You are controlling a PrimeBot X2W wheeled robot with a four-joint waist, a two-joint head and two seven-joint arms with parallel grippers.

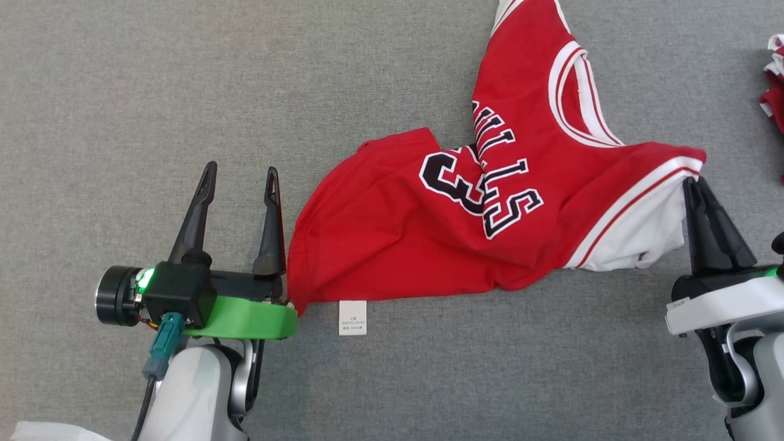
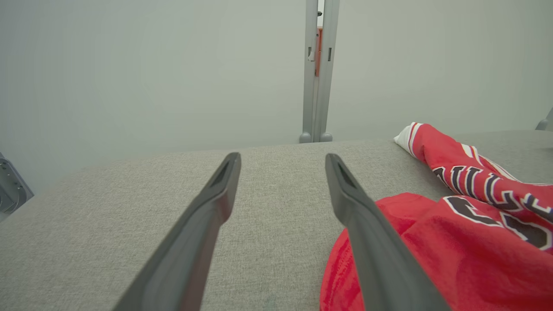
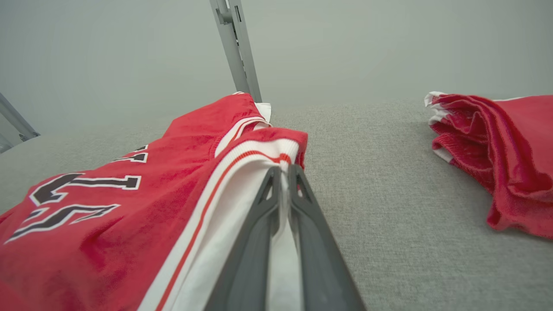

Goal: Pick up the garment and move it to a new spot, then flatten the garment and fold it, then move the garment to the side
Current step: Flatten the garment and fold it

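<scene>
Red garment (image 1: pixel 398 245) with white trim and black numerals, rumpled on the grey worktop (image 1: pixel 184 92). Small white label (image 1: pixel 352 317) lying at the garment's near hem, plain from the head view. At the garment's white-banded right corner, right gripper (image 1: pixel 695 184), fingers together and clamped on that trim, the pinch close up in the right wrist view. Just beside the garment's left edge, left gripper (image 1: pixel 242 170), fingers wide apart, bare worktop between them in the left wrist view. Well right of the garment, second red cloth (image 3: pixel 510 147), heaped in folds from the right wrist, a sliver at the head view's edge. Beyond the garment, grey metal post (image 2: pixel 317 86), caught by both wrist views.
</scene>
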